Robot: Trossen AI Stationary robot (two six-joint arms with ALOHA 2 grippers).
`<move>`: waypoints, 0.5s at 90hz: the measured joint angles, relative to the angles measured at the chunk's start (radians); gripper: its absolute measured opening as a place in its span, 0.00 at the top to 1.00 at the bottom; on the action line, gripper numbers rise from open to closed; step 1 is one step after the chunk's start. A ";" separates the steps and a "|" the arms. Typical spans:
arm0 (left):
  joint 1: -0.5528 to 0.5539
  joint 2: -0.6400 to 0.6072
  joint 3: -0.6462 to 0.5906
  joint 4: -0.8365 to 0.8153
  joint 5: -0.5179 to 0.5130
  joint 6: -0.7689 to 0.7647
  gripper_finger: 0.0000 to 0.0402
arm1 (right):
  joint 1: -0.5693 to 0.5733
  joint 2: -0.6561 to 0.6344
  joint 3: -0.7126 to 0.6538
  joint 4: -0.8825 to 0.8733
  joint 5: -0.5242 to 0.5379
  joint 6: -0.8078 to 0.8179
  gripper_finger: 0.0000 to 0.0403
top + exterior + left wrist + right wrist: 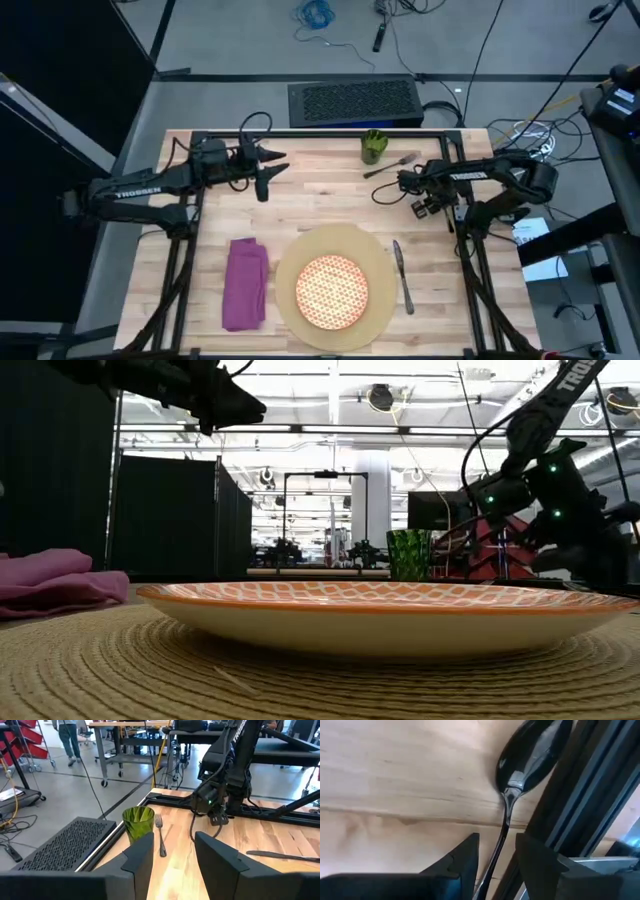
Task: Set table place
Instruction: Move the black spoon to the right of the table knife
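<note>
Spoon (532,752) handle runs between the right arm's open fingers (462,857), untouched; left fingers (140,857) open, raised.

The left claw (172,857) stood open over the bench (280,837), nothing between its fingers. Beyond it a green cup (138,821) stood upright near the bench's edge, a fork (160,835) lay just beside the cup, and the right arm (227,775) worked farther off.
</note>
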 joint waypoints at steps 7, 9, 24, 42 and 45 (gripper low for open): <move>0.000 0.000 0.000 0.000 0.000 0.000 0.67 | -0.015 -0.036 0.000 0.015 0.026 0.003 0.71; 0.000 0.000 0.000 0.000 0.000 0.001 0.67 | -0.017 -0.044 0.001 0.013 0.026 0.003 0.71; 0.000 0.000 0.000 0.000 0.000 0.003 0.67 | -0.048 -0.068 0.000 0.003 0.030 0.006 0.71; 0.000 0.000 0.000 -0.003 0.000 0.002 0.67 | -0.055 -0.067 -0.014 0.008 0.028 0.013 0.72; 0.000 -0.001 0.000 -0.004 0.000 0.002 0.67 | -0.055 -0.067 -0.015 0.011 0.028 0.014 0.73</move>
